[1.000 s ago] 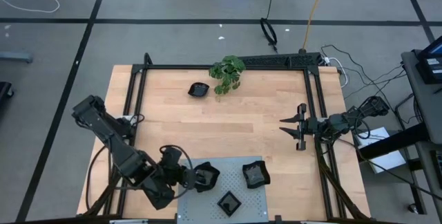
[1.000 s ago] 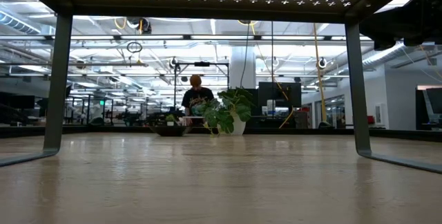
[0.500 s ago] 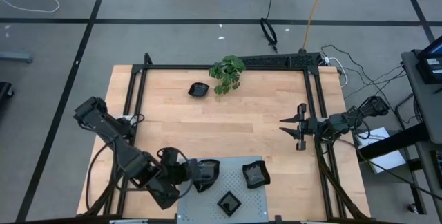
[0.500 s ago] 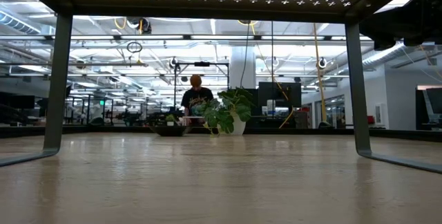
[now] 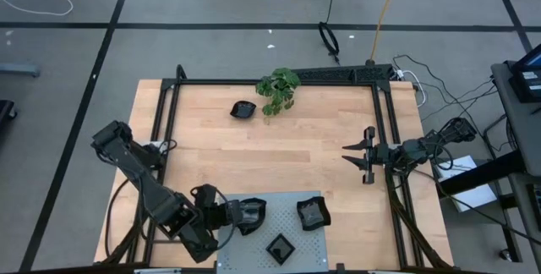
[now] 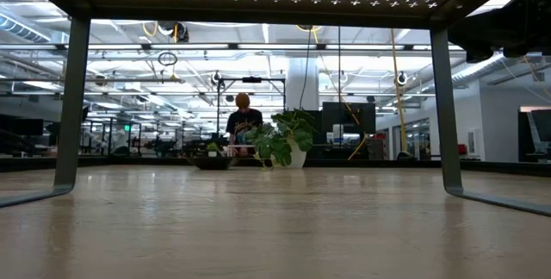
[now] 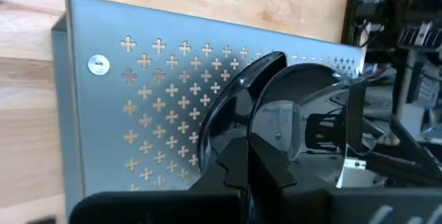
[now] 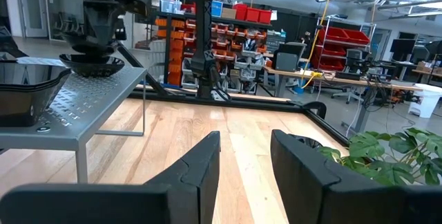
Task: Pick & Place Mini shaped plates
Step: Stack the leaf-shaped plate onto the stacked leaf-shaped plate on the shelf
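Two matte black jointed robot arms, left arm (image 5: 144, 185) and right arm (image 5: 427, 145), with bulky rounded joints, loose black cables, blunt black fingers (image 8: 200, 162).

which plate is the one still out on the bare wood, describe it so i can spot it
Find the green plant at the far edge of the wooden table. The small black plate sits just left of it, alone on bare wood; the other plates are on the grey perforated panel.

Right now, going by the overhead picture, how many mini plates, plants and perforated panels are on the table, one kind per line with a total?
Mini black plates: 4 (one in the left arm's jaws, two on the panel, one by the plant)
Green plant: 1
Grey perforated panel: 1
Total: 6
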